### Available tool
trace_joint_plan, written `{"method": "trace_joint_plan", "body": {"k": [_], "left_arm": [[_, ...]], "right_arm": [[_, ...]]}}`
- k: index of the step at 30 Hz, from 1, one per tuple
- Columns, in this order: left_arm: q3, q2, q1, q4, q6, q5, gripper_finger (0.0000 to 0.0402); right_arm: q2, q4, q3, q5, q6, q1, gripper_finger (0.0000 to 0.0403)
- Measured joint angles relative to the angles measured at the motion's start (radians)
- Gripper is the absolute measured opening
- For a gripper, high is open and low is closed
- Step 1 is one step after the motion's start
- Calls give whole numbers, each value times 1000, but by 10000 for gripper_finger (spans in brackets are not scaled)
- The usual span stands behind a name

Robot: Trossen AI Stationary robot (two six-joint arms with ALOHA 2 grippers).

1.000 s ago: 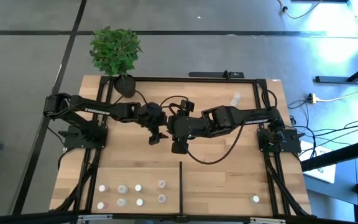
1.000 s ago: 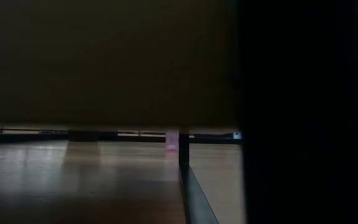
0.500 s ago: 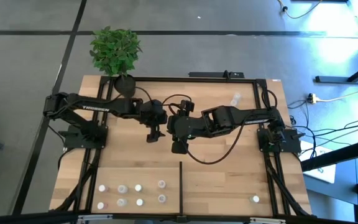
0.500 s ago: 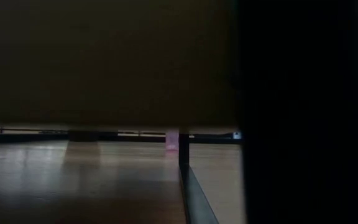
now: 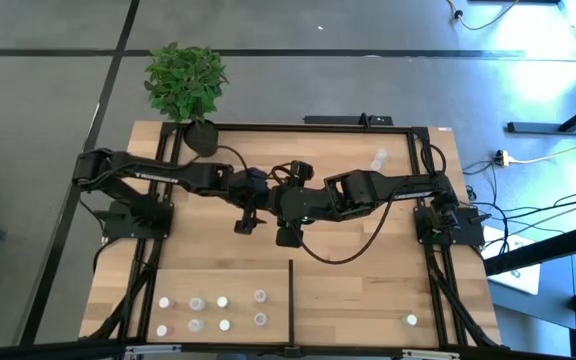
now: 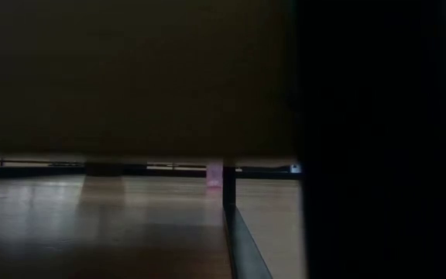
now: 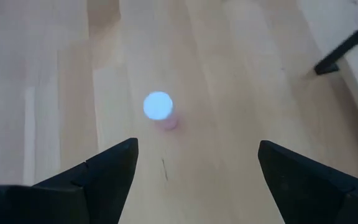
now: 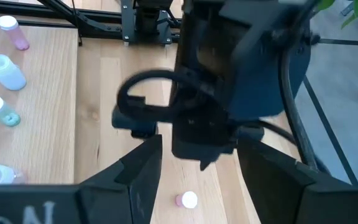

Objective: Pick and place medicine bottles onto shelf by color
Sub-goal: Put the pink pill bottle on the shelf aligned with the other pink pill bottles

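The left claw has drifted sideways beside the right claw and widened its fingers; now spread and empty, it hangs above a pink bottle standing on the tabletop. The right claw, also apart, holds nothing. A grasp seems next.

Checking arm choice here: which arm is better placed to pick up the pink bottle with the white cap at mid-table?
Left. The left gripper hangs open right over the pink bottle, which stands upright ahead of its spread fingers. The right gripper is open too, but the left arm's wrist sits between it and the bottle.
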Motion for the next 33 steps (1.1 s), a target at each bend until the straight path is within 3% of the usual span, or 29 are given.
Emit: {"method": "trace_joint_plan", "body": {"k": [15, 33], "left_arm": [[-1, 205, 22, 239, 17, 27, 326], [-1, 278, 65, 298, -1, 30, 326]], "right_arm": [[0, 7, 0, 0, 0, 0, 210], [0, 20, 0, 0, 0, 0, 210]]}}
